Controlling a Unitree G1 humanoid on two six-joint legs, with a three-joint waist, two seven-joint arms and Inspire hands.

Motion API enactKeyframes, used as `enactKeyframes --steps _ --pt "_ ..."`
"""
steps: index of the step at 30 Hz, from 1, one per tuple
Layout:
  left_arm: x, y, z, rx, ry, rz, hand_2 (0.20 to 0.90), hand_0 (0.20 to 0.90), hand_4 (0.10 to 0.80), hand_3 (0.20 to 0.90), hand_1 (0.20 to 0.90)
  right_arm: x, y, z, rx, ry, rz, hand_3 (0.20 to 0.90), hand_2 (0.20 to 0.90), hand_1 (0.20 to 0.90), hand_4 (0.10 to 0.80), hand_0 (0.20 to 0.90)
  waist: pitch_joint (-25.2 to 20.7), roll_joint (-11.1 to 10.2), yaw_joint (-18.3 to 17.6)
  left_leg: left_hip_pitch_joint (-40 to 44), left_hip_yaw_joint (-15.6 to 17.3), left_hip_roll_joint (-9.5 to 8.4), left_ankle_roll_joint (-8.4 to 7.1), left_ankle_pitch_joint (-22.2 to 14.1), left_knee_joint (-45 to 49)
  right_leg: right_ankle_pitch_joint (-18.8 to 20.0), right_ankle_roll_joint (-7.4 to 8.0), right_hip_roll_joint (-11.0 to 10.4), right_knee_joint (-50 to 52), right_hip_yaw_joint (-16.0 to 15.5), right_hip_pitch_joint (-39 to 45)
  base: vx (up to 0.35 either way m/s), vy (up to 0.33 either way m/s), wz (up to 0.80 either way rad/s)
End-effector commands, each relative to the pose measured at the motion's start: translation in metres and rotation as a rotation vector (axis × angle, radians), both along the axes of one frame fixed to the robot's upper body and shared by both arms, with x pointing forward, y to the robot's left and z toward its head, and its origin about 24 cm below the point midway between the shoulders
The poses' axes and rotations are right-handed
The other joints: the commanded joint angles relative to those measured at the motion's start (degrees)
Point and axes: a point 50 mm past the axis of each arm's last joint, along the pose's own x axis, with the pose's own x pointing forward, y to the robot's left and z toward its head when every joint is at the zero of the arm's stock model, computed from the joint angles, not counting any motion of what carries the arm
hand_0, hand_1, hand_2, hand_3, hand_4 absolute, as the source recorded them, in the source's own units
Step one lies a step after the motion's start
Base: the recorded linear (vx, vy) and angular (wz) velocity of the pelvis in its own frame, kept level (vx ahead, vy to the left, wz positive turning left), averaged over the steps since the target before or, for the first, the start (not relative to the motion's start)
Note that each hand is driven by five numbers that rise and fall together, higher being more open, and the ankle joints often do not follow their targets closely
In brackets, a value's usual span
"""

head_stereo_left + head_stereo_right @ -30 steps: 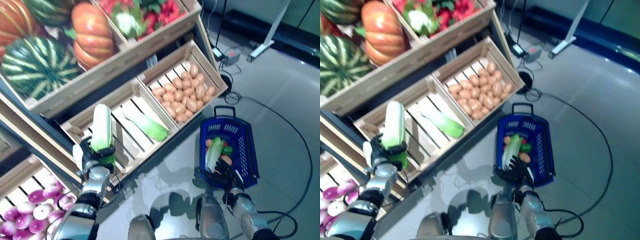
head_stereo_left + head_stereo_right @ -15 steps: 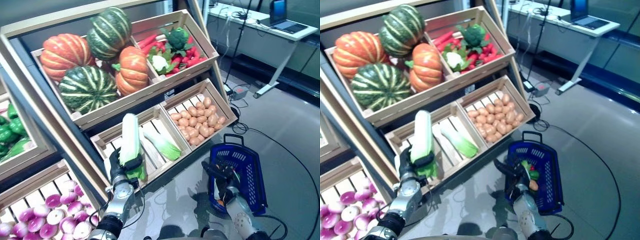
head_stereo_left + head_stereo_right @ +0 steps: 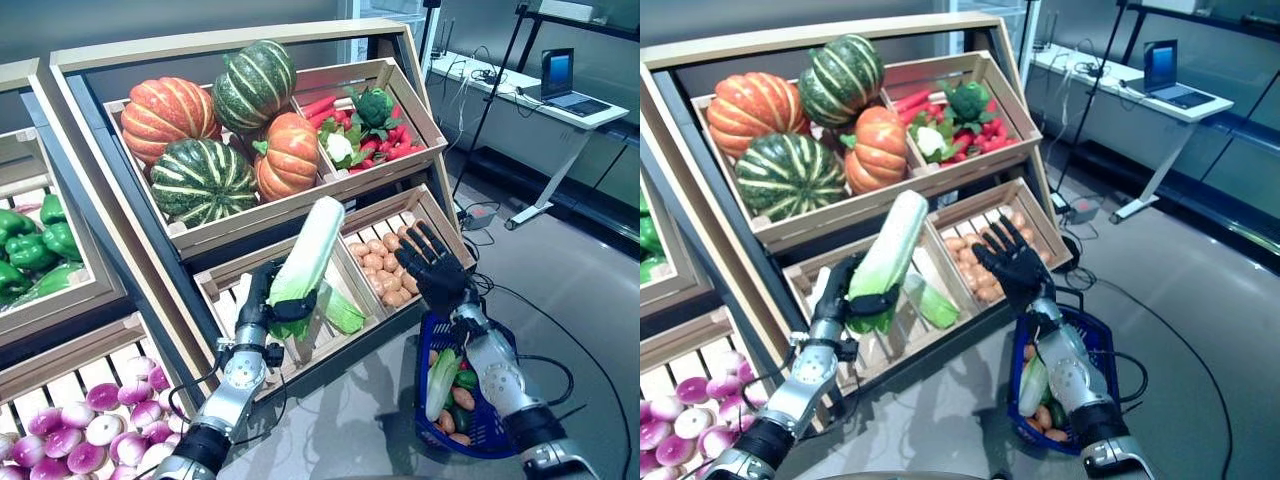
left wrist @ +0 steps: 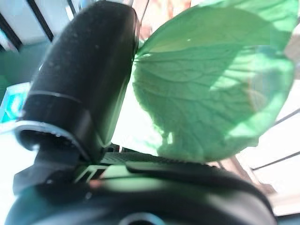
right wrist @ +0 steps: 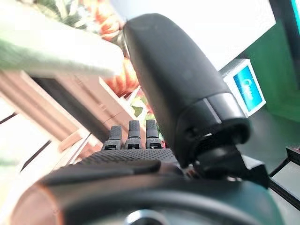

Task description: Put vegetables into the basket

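Wooden produce shelf (image 3: 120,290). Blue basket (image 3: 480,440) on floor, partly hidden behind right arm. Left hand (image 3: 262,305) grips cabbage (image 3: 308,252), held tilted before the crates. Right hand (image 3: 432,268) spread wide, holding nothing, above basket.

The cabbage (image 3: 306,256) stood tilted in the left robot hand (image 3: 268,308), before the shelf (image 3: 125,255). To its right the right robot hand (image 3: 432,268) hung above the basket (image 3: 488,437) on the floor (image 3: 585,300), before the potato crate (image 3: 437,221).
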Motion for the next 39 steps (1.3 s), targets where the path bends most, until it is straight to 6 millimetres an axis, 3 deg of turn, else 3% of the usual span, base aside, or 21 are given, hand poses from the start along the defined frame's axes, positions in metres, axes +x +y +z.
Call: enactKeyframes --steps 1,4,9,23,27,35,39 --pt "0.033 -0.031 0.094 0.029 -0.474 -0.232 0.300 0.300 0.400 0.300 0.300 0.029 0.007 0.065 0.128 -0.274 0.033 0.900 0.900 0.900 0.800 0.900 -1.39 -2.18 1.22 -1.83 -1.27 -2.86 1.17 -3.26 0.06 -1.58 1.36 -2.25 0.11 -0.26 2.22 0.000 0.000 0.00" --pt "0.034 -0.037 0.098 0.040 -0.471 -0.278 0.300 0.300 0.400 0.300 0.300 0.036 0.013 0.079 0.146 -0.297 0.039 0.900 0.900 0.900 0.800 0.900 -1.68 -2.28 1.22 -1.41 -1.28 -3.01 1.29 -3.64 0.06 -1.73 1.41 -2.20 0.11 0.28 2.44 0.000 0.000 0.00" --pt "0.031 -0.047 0.105 0.057 -0.526 -0.331 0.300 0.300 0.400 0.300 0.300 0.040 0.022 0.086 0.185 -0.290 0.067 0.900 0.900 0.900 0.800 0.900 -1.96 -2.28 1.25 -1.10 -1.39 -3.21 1.42 -3.96 0.06 -1.95 1.42 -2.22 0.11 0.81 2.65 0.000 0.000 0.00" --pt "0.025 -0.066 0.142 0.099 -0.760 -0.376 0.300 0.300 0.400 0.300 0.300 0.043 0.042 0.075 0.216 -0.208 0.111 0.900 0.900 0.900 0.800 0.900 -2.13 -1.95 0.78 -1.08 -1.41 -3.27 1.33 -4.15 0.06 -2.00 1.60 -2.33 0.11 1.55 2.42 0.000 0.000 0.00" --pt "0.023 -0.070 0.142 0.112 -0.766 -0.400 0.300 0.300 0.400 0.300 0.300 0.041 0.052 0.072 0.281 -0.189 0.176 0.900 0.900 0.900 0.800 0.900 -2.08 -1.85 0.58 -1.00 -1.34 -3.21 1.32 -4.22 0.06 -2.10 1.55 -2.22 0.11 1.82 2.37 0.000 0.000 0.00" --pt "0.024 -0.065 0.131 0.021 -0.667 -0.392 0.300 0.300 0.400 0.300 0.300 0.020 0.086 0.084 0.583 -0.298 0.508 0.900 0.900 0.900 0.800 0.900 -2.01 -1.70 0.90 -0.86 -1.42 -3.03 1.19 -4.32 0.06 -2.41 1.65 -2.24 0.11 1.70 2.55 0.000 0.000 0.00" --pt "0.028 -0.061 0.128 0.007 -0.627 -0.369 0.300 0.300 0.400 0.300 0.300 0.014 0.090 0.089 0.583 -0.347 0.555 0.900 0.900 0.900 0.800 0.900 -2.17 -1.85 1.01 -0.91 -1.79 -3.05 1.15 -4.46 0.06 -2.57 1.68 -2.14 0.11 1.67 2.60 0.000 0.000 0.00"
